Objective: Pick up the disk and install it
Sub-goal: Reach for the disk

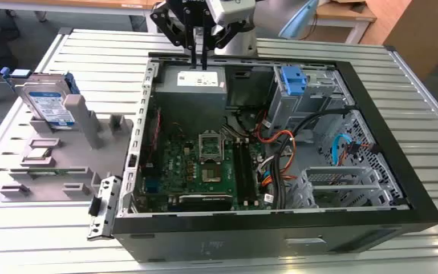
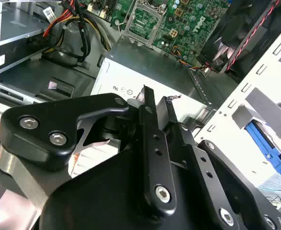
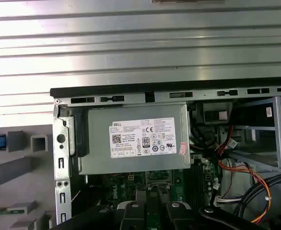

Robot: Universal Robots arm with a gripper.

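Note:
The disk (image 1: 46,104), a silver drive with a white-and-blue label in a blue carrier, stands upright in a grey holder (image 1: 67,154) at the exterior view's left, outside the computer case. My gripper (image 1: 200,65) hangs well to the right of it, over the grey power supply (image 1: 198,80) at the far end of the open case. Its two thin black fingers (image 2: 148,112) stand a little apart with nothing between them. In the first wrist view the power supply's white sticker (image 3: 143,138) lies straight below me.
The open black case (image 1: 371,171) holds a green motherboard (image 1: 203,165), loose cables (image 1: 280,142) and a drive cage with a blue bracket (image 1: 293,80). The slatted metal table (image 1: 97,51) surrounds it. The grey holder also carries small parts (image 1: 40,153).

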